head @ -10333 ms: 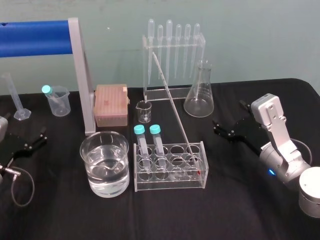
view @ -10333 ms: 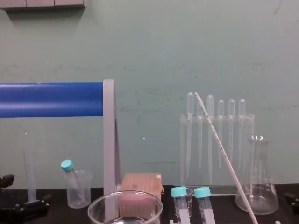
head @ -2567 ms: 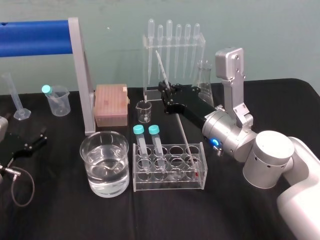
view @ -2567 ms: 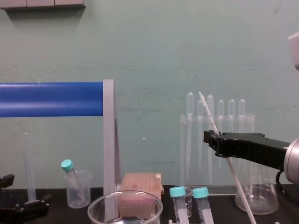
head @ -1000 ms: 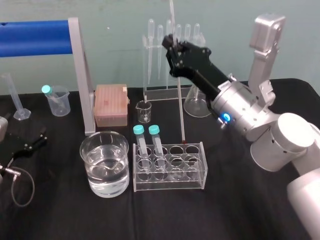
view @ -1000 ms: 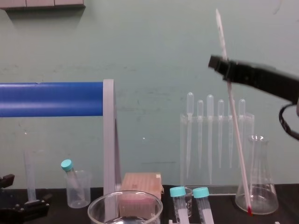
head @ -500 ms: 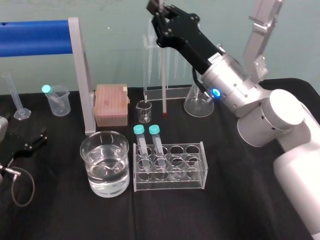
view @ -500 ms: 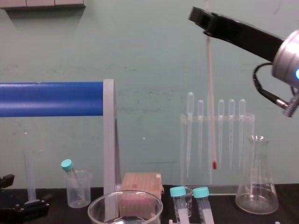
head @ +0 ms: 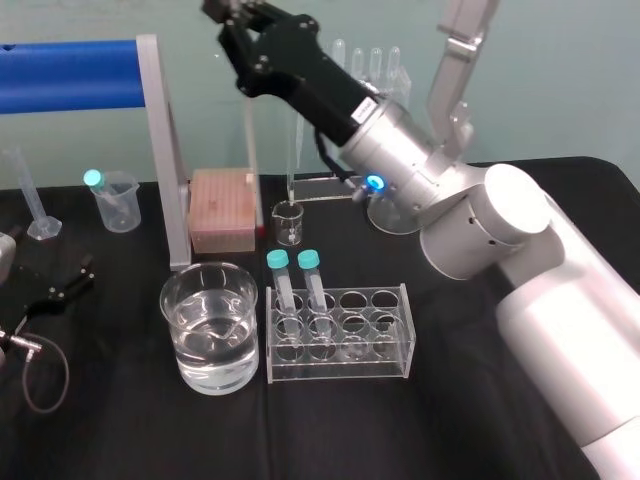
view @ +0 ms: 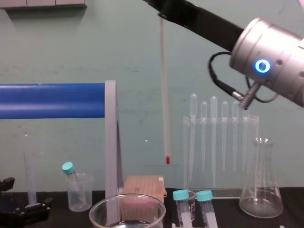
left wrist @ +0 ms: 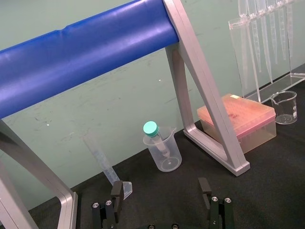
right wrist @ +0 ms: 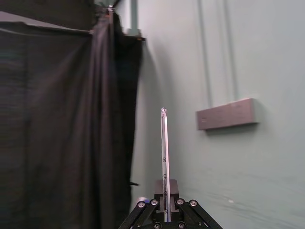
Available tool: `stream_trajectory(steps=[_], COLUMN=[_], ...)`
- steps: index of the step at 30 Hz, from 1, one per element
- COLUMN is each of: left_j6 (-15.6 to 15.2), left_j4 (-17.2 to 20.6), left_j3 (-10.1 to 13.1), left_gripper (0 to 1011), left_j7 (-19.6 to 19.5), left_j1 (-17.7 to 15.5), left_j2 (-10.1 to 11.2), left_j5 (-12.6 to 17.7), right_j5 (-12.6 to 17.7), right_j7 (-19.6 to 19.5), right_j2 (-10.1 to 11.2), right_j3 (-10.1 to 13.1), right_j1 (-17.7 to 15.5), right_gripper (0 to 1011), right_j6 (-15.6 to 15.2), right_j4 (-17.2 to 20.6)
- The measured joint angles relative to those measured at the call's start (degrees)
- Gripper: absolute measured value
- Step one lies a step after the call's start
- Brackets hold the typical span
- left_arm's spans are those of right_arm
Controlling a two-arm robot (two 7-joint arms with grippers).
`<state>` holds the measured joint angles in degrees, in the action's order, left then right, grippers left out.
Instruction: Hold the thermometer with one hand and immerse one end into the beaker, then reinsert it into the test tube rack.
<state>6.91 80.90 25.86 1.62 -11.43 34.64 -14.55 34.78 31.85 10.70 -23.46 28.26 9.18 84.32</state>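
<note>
My right gripper [head: 240, 32] is raised high at the back, shut on the upper part of the thermometer [head: 248, 130]. The rod hangs straight down, and its red tip [view: 167, 160] is in the air above the pink box, behind the beaker. In the right wrist view the thermometer [right wrist: 164, 157] rises from between the closed fingers. The wide beaker [head: 208, 275] holds water and stands at the front left of the test tube rack [head: 405, 330]. Parked far left on the table, my left gripper [head: 62, 285] is open, its fingers [left wrist: 205, 188] apart.
A blue bar on a grey post [head: 165, 150] stands just left of the hanging rod. Behind are a pink tip box [head: 222, 210], a small beaker [head: 288, 222], a pipette stand [view: 218, 142] and a conical flask [view: 261, 190]. Two teal-capped tubes [head: 295, 262] stand in the rack.
The right arm has swung left with the thermometer. The rod hung by the pipette stand before; it now hangs nearer the grey post, behind the beaker.
</note>
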Motion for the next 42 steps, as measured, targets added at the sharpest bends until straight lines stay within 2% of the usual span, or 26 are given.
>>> stream_trajectory(steps=[5,15,25,31,42], left_j6=[0.0,0.0,0.0,0.0,0.0], left_j4=[0.0,0.0,0.0,0.0,0.0], left_j3=[0.0,0.0,0.0,0.0,0.0], left_gripper=[1008,1008,1008,1008,1008], left_j7=[0.0,0.0,0.0,0.0,0.0], left_j1=[0.0,0.0,0.0,0.0,0.0], left_j2=[0.0,0.0,0.0,0.0,0.0], left_j5=[0.0,0.0,0.0,0.0,0.0], right_j5=[1.5,3.7,5.5,5.2,1.9], right_j7=[2.4,5.7,8.3,8.2,7.3], right_j2=[-0.3,-0.1,-1.4,-1.8,-2.0], right_j3=[-2.4,-5.5,-8.0,-8.6,-9.6], right_j1=[0.7,0.7,1.8,2.2,2.4], right_gripper=[58,58,58,58,58], right_j6=[-0.1,-0.3,1.9,2.6,3.8], right_j4=[-0.6,-1.7,-7.4,-9.7,-13.2])
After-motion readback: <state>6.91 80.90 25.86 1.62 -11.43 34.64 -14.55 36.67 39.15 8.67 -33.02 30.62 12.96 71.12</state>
